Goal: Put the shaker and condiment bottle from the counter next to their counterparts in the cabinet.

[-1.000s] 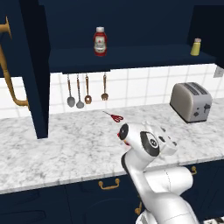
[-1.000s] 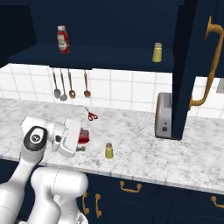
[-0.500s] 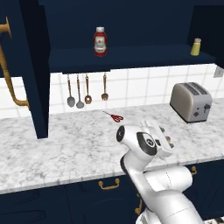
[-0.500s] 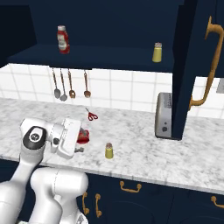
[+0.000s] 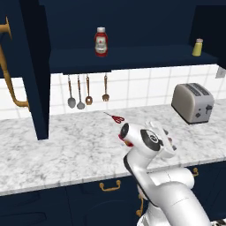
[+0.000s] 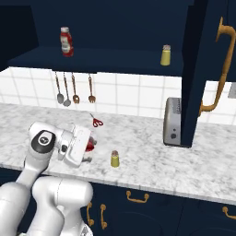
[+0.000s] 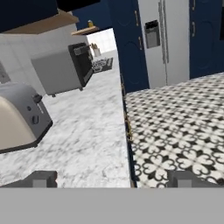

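So my gripper (image 7: 113, 178) is down low over the marble counter (image 5: 66, 150), lying nearly sideways. My hand camera looks along the worktop at the toaster (image 7: 19, 116) rather than at anything I'm meant to grab. The fingertips (image 7: 43, 178) are spread wide with nothing between them, so the jaws are open and empty.

The condiment bottle (image 6: 90, 145) is just a sliver of red poking out right beside my hand, low at the counter and mostly hidden behind it. I can't tell if I'm touching it. The shaker (image 6: 115, 159) stands upright on the counter just past it, near the front edge.

I reckon the job right now is getting hold of that bottle, and this angle won't do it. I'd roll the wrist until the bottle actually shows between my fingertips. Then I'd close across its flat faces near the middle so it doesn't pivot on the lift. It's a slim thing, so a grip near one end would probably let it swing. I also need to keep clear of the shaker, since one nudge could tip it off the front.

As for the cabinet (image 5: 132, 59), it's open. Its shelf has the ketchup bottle (image 5: 101, 42) standing toward the left and the bright yellow shaker (image 5: 197, 47) well apart at the far right. There's lots of bare shelf between them, so there's room beside each for its partner.
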Robot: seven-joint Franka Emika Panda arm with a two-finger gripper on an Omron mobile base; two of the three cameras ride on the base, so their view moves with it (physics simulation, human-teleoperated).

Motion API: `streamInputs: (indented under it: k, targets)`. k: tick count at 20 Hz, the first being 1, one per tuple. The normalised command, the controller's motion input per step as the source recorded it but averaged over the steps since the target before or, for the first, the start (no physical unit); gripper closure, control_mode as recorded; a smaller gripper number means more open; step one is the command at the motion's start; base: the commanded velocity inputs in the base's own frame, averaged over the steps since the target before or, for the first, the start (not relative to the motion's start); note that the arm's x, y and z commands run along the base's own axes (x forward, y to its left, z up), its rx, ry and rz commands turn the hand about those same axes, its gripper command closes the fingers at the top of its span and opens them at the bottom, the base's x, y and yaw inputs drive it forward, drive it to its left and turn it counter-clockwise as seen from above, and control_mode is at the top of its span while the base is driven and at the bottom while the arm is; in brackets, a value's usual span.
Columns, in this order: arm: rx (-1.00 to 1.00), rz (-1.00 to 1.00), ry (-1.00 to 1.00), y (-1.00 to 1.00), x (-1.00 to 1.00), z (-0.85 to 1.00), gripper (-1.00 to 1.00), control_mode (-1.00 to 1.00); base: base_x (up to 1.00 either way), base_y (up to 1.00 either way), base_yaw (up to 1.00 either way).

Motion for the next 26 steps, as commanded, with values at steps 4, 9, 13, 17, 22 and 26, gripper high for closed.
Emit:
streamInputs:
  k: [4,9,13,17,22,26]
  targets:
    - [0.00,0.00,-0.01,0.00,0.00,-0.57,-1.00,-1.00,0.00,0.00,0.00]
    - [0.00,0.06,-0.02,-0.34,0.22,-0.27,-1.00,-1.00,0.00,0.00,0.00]
    - [0.00,0.15,0.00,-0.53,0.31,-0.22,-1.00,-1.00,0.00,0.00,0.00]
    - [0.00,0.07,0.00,-0.33,0.00,-0.31,-1.00,-1.00,0.00,0.00,0.00]
    - [0.00,0.00,0.00,-0.16,-0.03,-0.24,-1.00,-1.00,0.00,0.00,0.00]
    - [0.00,0.00,0.00,-0.14,0.00,-0.21,-1.00,-1.00,0.00,0.00,0.00]
